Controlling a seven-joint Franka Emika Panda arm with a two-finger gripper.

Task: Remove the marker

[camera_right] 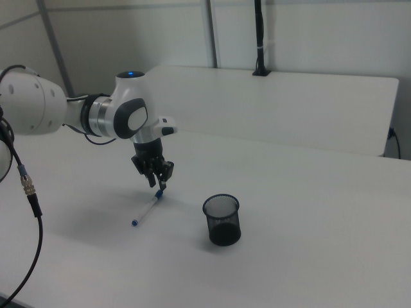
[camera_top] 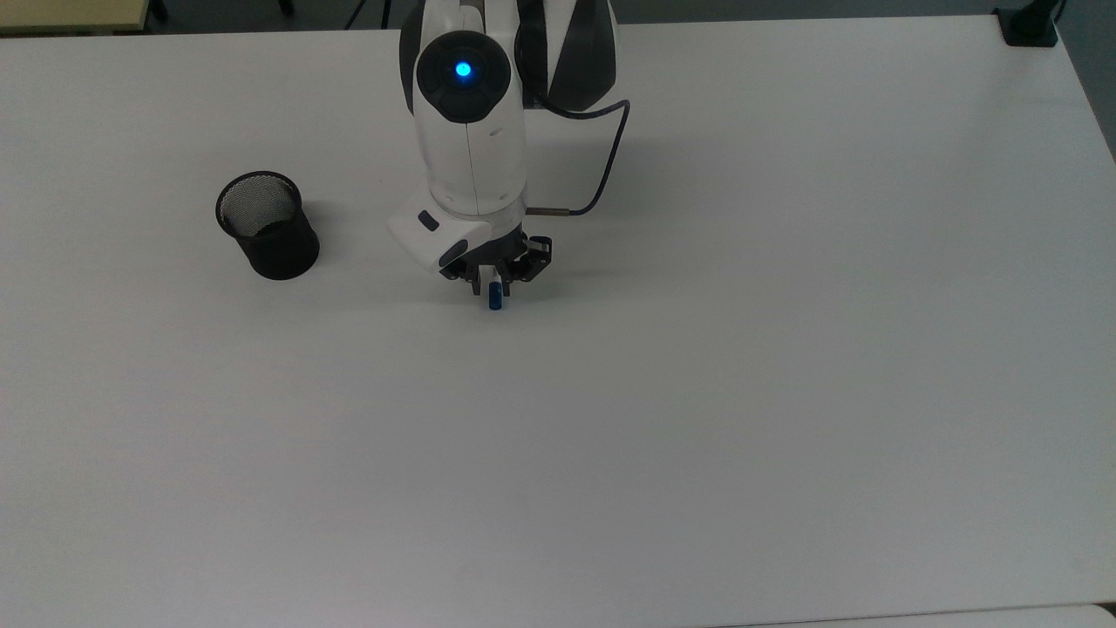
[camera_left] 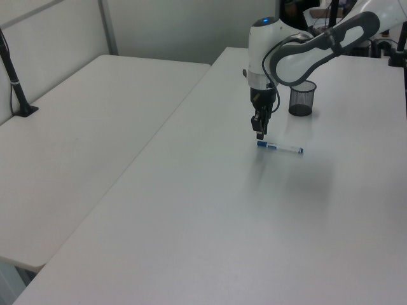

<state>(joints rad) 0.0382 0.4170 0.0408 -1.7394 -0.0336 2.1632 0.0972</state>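
Marker (camera_left: 280, 148) flat on table (camera_top: 785, 392), outside cup (camera_top: 267, 224).
Your gripper (camera_left: 259, 134) sits above its cap; grip unclear. A nudge could roll it.

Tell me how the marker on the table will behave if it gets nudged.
The marker lies flat on the white table, and its slim round barrel would probably roll if nudged sideways. It looks stiff and light, so a slight push should shift it.

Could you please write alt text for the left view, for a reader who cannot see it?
A marker lies flat on a white table, with the robot's gripper just above its blue-capped end. A black mesh cup stands upright on the table beyond it.
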